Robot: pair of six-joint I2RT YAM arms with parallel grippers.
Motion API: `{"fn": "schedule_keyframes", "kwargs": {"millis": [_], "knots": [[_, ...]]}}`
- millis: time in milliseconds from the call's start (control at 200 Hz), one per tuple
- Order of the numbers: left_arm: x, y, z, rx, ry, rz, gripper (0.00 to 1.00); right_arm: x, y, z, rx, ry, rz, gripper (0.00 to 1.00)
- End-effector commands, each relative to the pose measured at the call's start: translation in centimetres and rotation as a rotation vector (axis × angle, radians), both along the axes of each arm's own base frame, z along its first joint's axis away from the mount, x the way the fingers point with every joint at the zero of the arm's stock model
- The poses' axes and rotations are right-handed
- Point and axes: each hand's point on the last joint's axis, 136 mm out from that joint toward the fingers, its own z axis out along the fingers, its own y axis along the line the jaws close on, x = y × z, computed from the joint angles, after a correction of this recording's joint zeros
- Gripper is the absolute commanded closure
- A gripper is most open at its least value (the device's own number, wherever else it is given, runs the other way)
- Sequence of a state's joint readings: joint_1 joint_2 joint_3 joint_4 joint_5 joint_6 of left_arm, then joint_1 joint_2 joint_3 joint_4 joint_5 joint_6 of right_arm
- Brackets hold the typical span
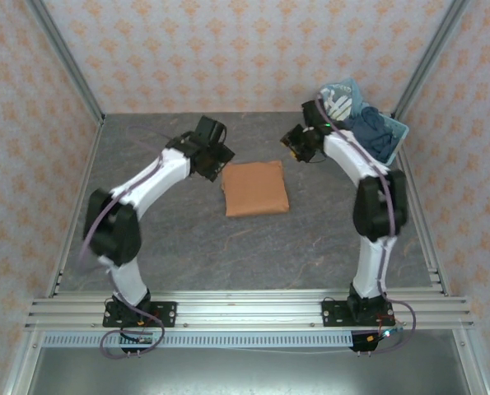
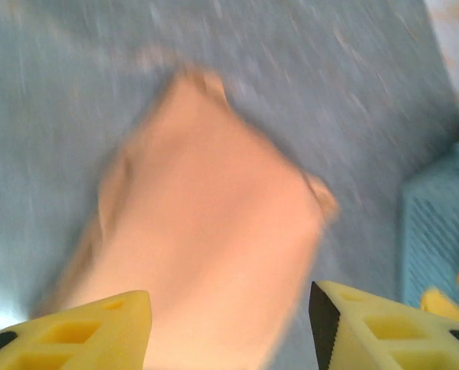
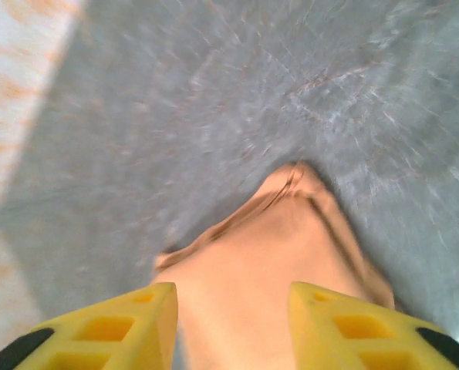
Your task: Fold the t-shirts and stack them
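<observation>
Grey surface (image 1: pixel 327 239) holds the folded orange-brown t-shirt (image 1: pixel 255 188) at its middle. Beside its far corners hover the left gripper (image 1: pixel 215 154) and right gripper (image 1: pixel 298 142), partly open, empty. Cloth looks soft and light; grasp a folded edge.

table (image 1: pixel 162 239): you see a grey, stone-patterned top.
t-shirt (image 1: pixel 255 188): orange-brown, folded into a neat rectangle, lying flat near the centre.
basket (image 1: pixel 399 132): light blue, at your far right corner, well apart from the t-shirt.
</observation>
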State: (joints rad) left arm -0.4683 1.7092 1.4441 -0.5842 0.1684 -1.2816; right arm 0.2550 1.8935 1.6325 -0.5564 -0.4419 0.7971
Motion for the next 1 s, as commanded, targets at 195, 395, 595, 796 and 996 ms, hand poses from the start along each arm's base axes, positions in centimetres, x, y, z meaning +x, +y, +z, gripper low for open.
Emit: {"fn": "schedule_keyframes", "kwargs": {"millis": [195,395,595,796,996], "knots": [[-7.5,-9.7,-7.2,-0.382,0.1,0.342,0.25,-7.4,-1.1,6.8,0.199,-0.185,-0.057,0.44],[-6.6,-11.2,-9.8,-0.421,0.039,0.425,0.26,-9.8,-1.0,5.1,0.208,-0.15,-0.02,0.43],[-6.3,-9.3,-12.1,-0.396,-0.006,0.514,0.3,-11.1,-1.1,4.2,0.209,-0.129,-0.006,0.45],[-4.4,-9.7,-13.2,-0.368,-0.018,0.507,0.4,-11.3,-0.9,3.7,0.217,-0.116,0.005,0.49],[-2.2,-8.1,-14.8,-0.338,-0.025,0.549,0.74,-11.7,-0.9,3.5,0.216,-0.098,0.011,0.51]]}}
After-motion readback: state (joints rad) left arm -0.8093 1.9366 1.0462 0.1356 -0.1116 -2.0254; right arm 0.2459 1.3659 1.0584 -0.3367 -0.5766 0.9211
